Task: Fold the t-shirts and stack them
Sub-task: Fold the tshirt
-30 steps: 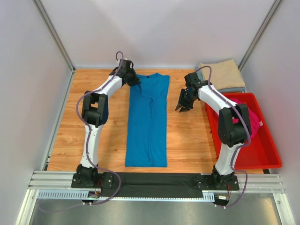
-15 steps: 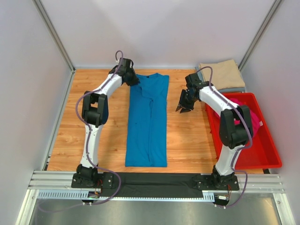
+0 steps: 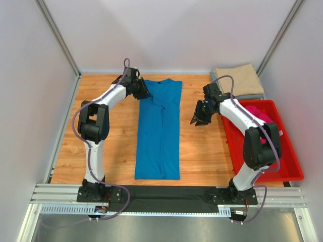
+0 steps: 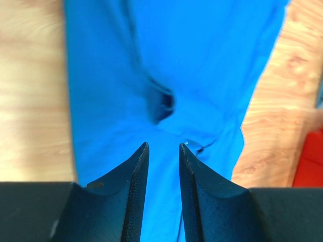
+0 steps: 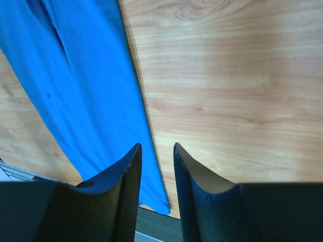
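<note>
Shirt first: the blue t-shirt (image 3: 159, 131) is lying in the middle of the desk (image 3: 202, 156), folded into a long thin strip. Its long side is running far to near, w/ the neck end far. The left gripper (image 3: 143, 91) is hanging over the far left corner of the strip, so it is the nearer one. It is standing a little open & nothing is sitting in it. The right gripper (image 3: 198, 118) is hovering over bare wood, w/ the shirt off to its left, near but not touching. It is also a bit open & holding nothing. Nxt fold is prob. going across the short way, so both are needing to reach the far corners. Cloth is looking smooth, w/ a small pucker by the neck. The tan t-shirt (image 3: 239, 78) is sitting folded at the far right, & the pink t-shirt (image 3: 260, 113) is lying in the red bin (image 3: 290, 174).
</note>
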`<state>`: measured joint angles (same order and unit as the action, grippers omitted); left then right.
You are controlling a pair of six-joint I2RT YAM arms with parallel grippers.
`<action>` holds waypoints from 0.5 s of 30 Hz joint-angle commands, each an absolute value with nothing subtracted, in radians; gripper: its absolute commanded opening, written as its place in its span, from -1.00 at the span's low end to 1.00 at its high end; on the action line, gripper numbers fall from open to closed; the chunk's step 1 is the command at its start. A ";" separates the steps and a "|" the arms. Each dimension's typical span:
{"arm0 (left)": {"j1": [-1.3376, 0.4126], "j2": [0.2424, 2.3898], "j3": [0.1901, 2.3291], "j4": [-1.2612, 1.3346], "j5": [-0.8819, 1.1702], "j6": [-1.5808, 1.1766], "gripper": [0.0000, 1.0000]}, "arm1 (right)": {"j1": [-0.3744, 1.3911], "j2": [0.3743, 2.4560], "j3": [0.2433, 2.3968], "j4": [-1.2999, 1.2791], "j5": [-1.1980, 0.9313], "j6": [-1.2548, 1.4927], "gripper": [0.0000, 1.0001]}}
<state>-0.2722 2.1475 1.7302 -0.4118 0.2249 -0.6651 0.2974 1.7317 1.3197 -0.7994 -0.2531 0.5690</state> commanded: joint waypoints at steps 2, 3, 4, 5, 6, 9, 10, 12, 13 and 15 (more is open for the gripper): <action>-0.272 2.192 1.744 -0.317 0.360 -0.607 -0.27 | 0.305 1.625 1.284 -0.778 -0.213 0.597 -0.33; -0.272 2.203 1.753 -0.322 0.367 -0.603 -0.27 | 0.307 1.617 1.285 -0.782 -0.213 0.613 -0.33; -0.272 2.212 1.752 -0.318 0.371 -0.600 -0.27 | 0.311 1.611 1.282 -0.782 -0.210 0.621 -0.33; -0.272 2.215 1.752 -0.311 0.371 -0.598 -0.27 | 0.316 1.594 1.281 -0.781 -0.203 0.627 -0.33; -0.272 2.218 1.746 -0.302 0.368 -0.597 -0.27 | 0.325 1.588 1.279 -0.779 -0.193 0.630 -0.33; -0.272 2.241 1.769 -0.328 0.368 -0.594 -0.27 | 0.327 1.583 1.284 -0.788 -0.172 0.643 -0.33; -0.272 2.253 1.775 -0.330 0.370 -0.594 -0.27 | 0.327 1.583 1.284 -0.793 -0.170 0.646 -0.34; -0.272 2.266 1.795 -0.336 0.377 -0.598 -0.27 | 0.328 1.577 1.282 -0.792 -0.169 0.652 -0.34; -0.272 2.281 1.805 -0.344 0.377 -0.598 -0.26 | 0.328 1.575 1.279 -0.788 -0.163 0.653 -0.34; -0.272 2.301 1.833 -0.356 0.380 -0.598 -0.26 | 0.328 1.574 1.275 -0.787 -0.160 0.657 -0.34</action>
<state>-0.2726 2.2822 1.7645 -0.3584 0.3561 -0.6212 0.3252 1.6119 1.2812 -0.8036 -0.1871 0.6342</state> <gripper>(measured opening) 0.368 0.333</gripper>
